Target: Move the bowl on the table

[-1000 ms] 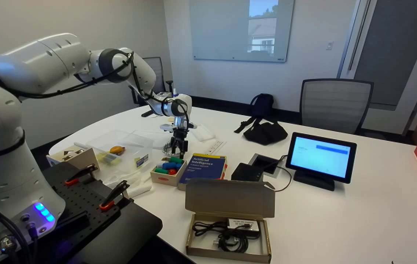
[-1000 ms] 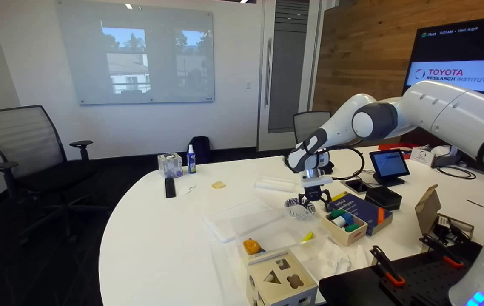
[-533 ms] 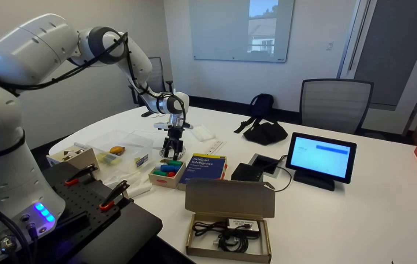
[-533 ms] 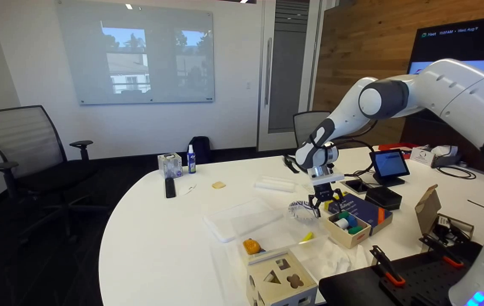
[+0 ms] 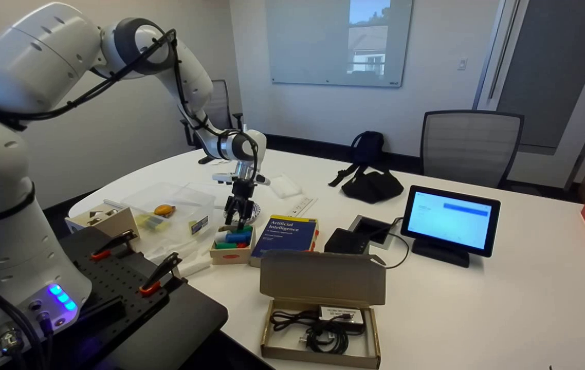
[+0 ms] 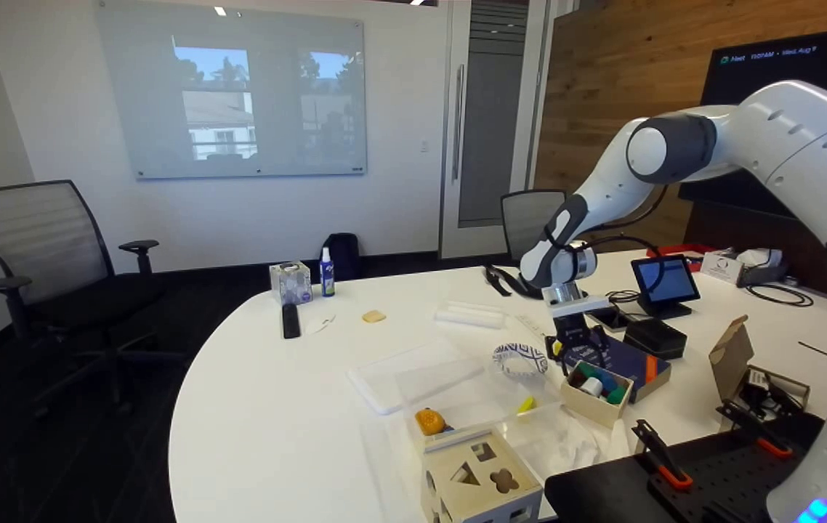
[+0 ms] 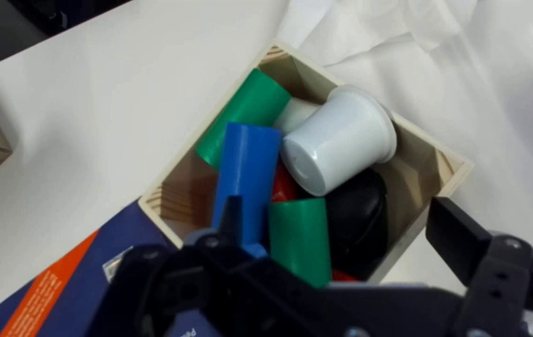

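Curving at its edge, the white tabletop (image 6: 261, 407) bears a blue book (image 6: 630, 362) beside the wooden box (image 6: 591, 409); the jaws stand wide apart at that box — holding nothing — with the patterned bowl (image 6: 521, 360) beyond it in both exterior views.

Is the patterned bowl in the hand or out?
Out: the wrist view shows the open hand at the wooden box; an exterior view has the patterned bowl to one side.

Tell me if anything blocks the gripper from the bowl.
Nothing visible stands between the gripper and the bowl in an exterior view. In the wrist view one finger overlaps the wooden box; it may catch if that tip sits below the rim, which I cannot tell.
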